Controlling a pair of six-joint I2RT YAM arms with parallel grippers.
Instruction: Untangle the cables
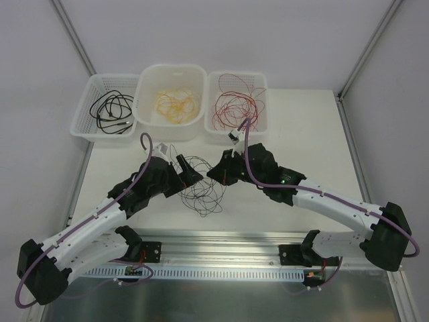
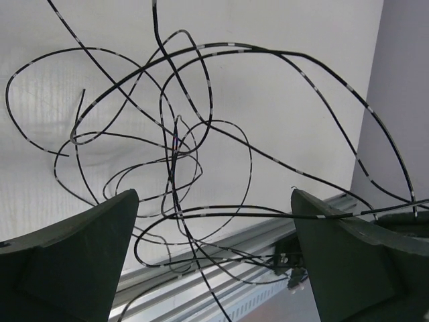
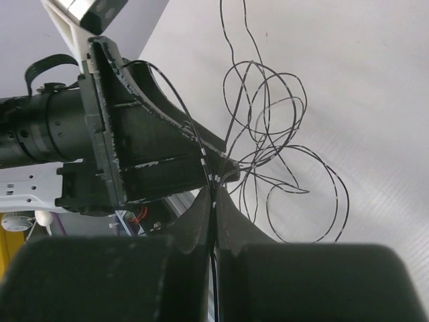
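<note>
A loose tangle of thin black cable [image 1: 204,191] lies on the white table between my two grippers. My left gripper [image 1: 194,176] is wide open; in the left wrist view [image 2: 213,194] several black loops [image 2: 201,127] hang between and beyond its fingers, ungripped. My right gripper [image 1: 214,174] is shut on one black strand, which runs up out of its closed fingertips in the right wrist view [image 3: 216,193] to the tangle [image 3: 281,134]. The left gripper's dark fingers [image 3: 134,154] sit just beyond, very close.
Three white baskets stand at the back: the left [image 1: 84,111] holds black cables [image 1: 112,111], the middle tub [image 1: 171,70] yellow-orange ones [image 1: 175,104], the right [image 1: 265,121] red ones [image 1: 236,104]. An aluminium rail [image 1: 221,245] runs along the near edge.
</note>
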